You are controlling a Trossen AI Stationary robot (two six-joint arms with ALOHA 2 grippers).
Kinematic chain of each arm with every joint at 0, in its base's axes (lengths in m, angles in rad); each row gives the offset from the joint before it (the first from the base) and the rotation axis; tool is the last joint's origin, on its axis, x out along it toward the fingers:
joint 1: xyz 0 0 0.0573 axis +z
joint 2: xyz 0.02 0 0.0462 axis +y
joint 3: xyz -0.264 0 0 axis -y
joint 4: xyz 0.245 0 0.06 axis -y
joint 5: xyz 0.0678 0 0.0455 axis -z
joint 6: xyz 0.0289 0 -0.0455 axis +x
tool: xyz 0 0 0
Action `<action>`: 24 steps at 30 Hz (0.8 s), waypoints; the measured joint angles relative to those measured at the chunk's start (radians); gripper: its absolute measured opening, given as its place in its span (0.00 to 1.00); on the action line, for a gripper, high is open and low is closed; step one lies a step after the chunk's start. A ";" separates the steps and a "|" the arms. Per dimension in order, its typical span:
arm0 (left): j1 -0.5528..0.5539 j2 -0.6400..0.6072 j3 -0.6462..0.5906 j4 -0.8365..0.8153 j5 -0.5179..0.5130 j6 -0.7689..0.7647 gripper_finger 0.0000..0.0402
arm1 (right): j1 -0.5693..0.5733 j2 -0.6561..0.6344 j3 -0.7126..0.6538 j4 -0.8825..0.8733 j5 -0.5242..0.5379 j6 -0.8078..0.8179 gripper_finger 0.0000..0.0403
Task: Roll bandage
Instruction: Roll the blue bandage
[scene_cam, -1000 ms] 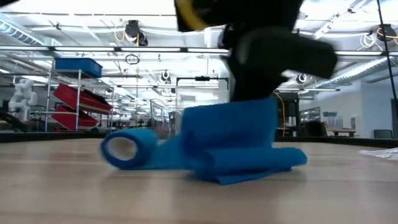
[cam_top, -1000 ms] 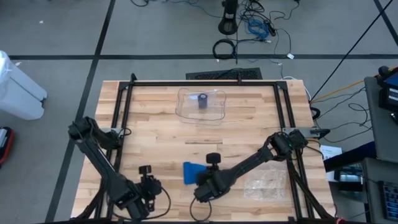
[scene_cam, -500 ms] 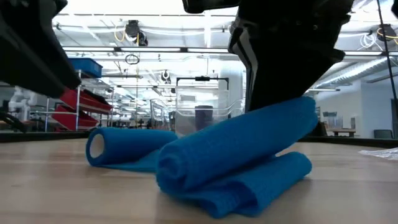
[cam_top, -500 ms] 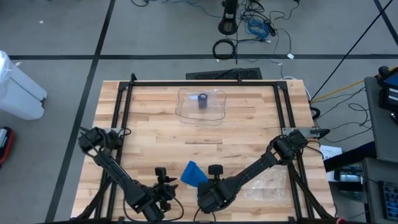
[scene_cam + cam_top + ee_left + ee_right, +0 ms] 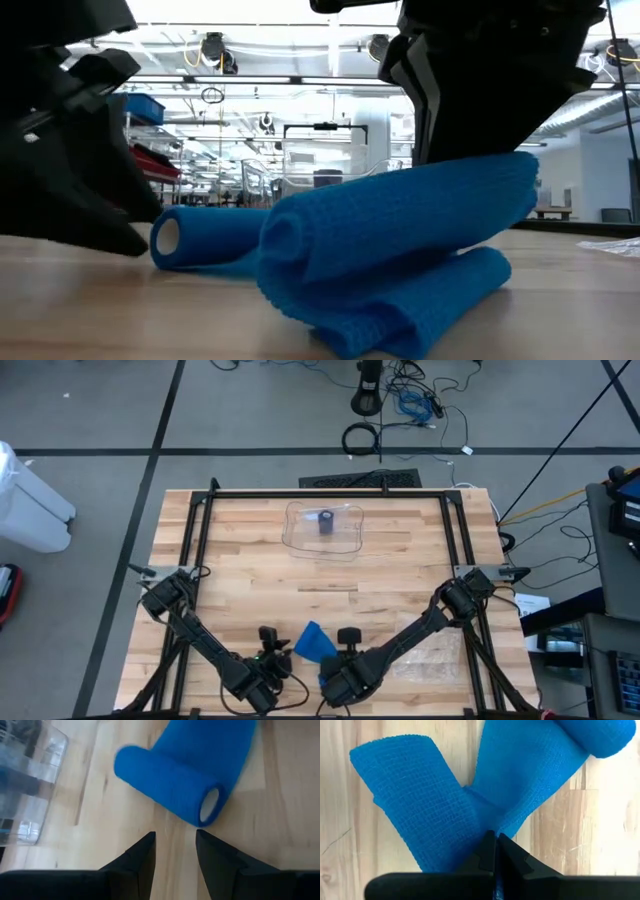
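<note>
A blue bandage [image 5: 313,641] lies near the table's near edge. Its rolled part [image 5: 170,775] rests on the wood, hollow end [image 5: 168,237] toward my left gripper. Its loose strip [image 5: 400,260] is folded over itself beside the roll. My left gripper [image 5: 175,837] is open and low over the table, a short way from the roll's hollow end, with nothing between its fingers. My right gripper [image 5: 495,842] is shut on the loose strip. My right gripper pinches the bandage's loose strip at a bunched fold [image 5: 485,822] between its two fingers, coming steeply from above. More than one layer seems caught. The pinched end [image 5: 500,185] is raised off the wood; the rest of the strip sags slack onto the table.
A clear plastic tray [image 5: 325,528] with a dark roll in it stands at the far middle. A clear plastic bag [image 5: 430,650] lies near the right front. Bare wood lies between the tray and the bandage.
My left gripper has come down and toward the table's right, up to the roll's hollow end, turning as it went. My right gripper has shifted a little toward the near edge, and the strip's held end has swung round and risen, while the roll stays on the wood.
</note>
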 joint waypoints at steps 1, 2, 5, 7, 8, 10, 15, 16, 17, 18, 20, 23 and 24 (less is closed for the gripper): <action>0.000 0.000 0.000 0.010 -0.015 -0.001 0.37 | 0.000 0.000 0.000 0.000 0.000 -0.001 0.00; 0.000 0.000 0.000 0.018 -0.029 -0.004 0.37 | 0.000 0.000 0.000 0.000 0.001 -0.002 0.00; -0.006 0.000 0.002 0.046 -0.061 -0.005 0.37 | -0.001 0.000 0.000 0.000 0.004 -0.005 0.00; -0.007 0.000 0.002 0.066 -0.065 -0.005 0.37 | -0.001 0.000 0.001 0.001 0.005 -0.006 0.00; -0.008 0.000 0.002 0.068 -0.061 -0.005 0.37 | -0.001 0.000 0.001 0.001 0.005 -0.006 0.00; -0.007 0.000 0.002 0.070 -0.037 -0.005 0.37 | -0.001 0.000 0.001 0.001 0.006 -0.006 0.00; -0.020 0.000 0.002 0.085 -0.009 -0.008 0.37 | -0.001 0.000 0.001 0.004 0.010 -0.006 0.00; -0.023 0.000 0.002 0.095 -0.011 -0.008 0.37 | -0.001 0.000 0.001 0.005 0.010 -0.006 0.00; -0.027 0.000 0.002 0.108 -0.018 -0.008 0.37 | -0.001 0.000 0.001 0.006 0.010 -0.006 0.00; -0.029 0.000 0.002 0.124 -0.026 -0.007 0.37 | -0.002 0.000 0.001 0.008 0.010 -0.008 0.00; -0.030 0.000 0.002 0.148 -0.043 0.002 0.37 | -0.002 -0.001 0.001 0.017 0.010 -0.010 0.00; -0.027 0.000 0.003 0.151 -0.069 0.000 0.37 | -0.003 -0.001 0.001 0.028 0.010 -0.017 0.00; -0.023 0.000 0.003 0.151 -0.072 0.002 0.37 | -0.003 -0.001 0.001 0.031 0.010 -0.020 0.00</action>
